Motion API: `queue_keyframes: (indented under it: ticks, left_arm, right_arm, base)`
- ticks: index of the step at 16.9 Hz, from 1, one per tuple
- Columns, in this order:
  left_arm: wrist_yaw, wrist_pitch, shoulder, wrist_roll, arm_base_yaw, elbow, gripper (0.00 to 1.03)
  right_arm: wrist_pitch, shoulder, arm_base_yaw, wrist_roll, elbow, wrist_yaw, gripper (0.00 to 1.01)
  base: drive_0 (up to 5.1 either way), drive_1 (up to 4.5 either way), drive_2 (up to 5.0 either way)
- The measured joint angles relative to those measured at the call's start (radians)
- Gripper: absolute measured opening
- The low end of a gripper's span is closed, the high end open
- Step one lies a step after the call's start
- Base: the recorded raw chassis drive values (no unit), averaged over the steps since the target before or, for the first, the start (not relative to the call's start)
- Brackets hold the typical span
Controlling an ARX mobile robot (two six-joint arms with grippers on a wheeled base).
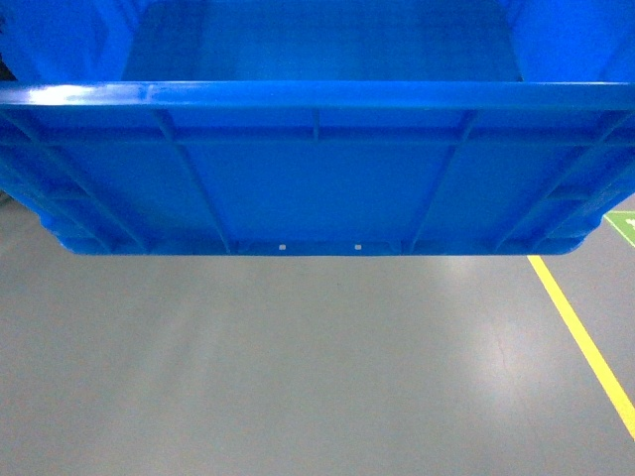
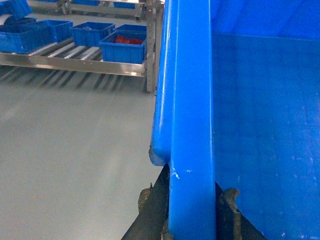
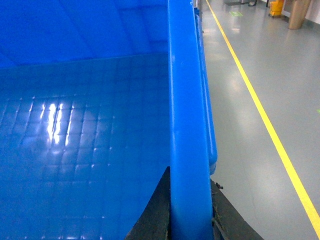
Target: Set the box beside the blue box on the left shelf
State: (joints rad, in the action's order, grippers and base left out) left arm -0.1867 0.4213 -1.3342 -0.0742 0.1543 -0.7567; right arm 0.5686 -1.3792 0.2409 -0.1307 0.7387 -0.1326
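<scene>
the large open-top blue plastic crate [image 1: 317,178] fills the upper frame; my left claw [image 2: 192,220] and right claw [image 3: 190,215] each pinch its thick rim.

You have one large blue box [image 1: 317,178] filling the head view, with two small notches [image 1: 283,247] at its base edge. Two grippers show, one in each wrist view: left [image 2: 192,220] and right [image 3: 189,215]. On the roller shelf [image 2: 75,64] you can count at least four smaller blue bins [image 2: 122,47]. One yellow floor line [image 1: 585,342] runs alongside.
</scene>
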Motion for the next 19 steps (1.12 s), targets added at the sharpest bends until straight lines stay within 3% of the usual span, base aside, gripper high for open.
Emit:
queue_keyframes:
  ticks: [19]
  left_arm:
    - [-0.002,-0.002,0.000,0.000,0.000,0.000,0.08]
  right_arm:
    - [-0.001,0.000,0.000,0.000,0.000,0.001,0.08]
  base:
    - [0.0,4.26,-4.3]
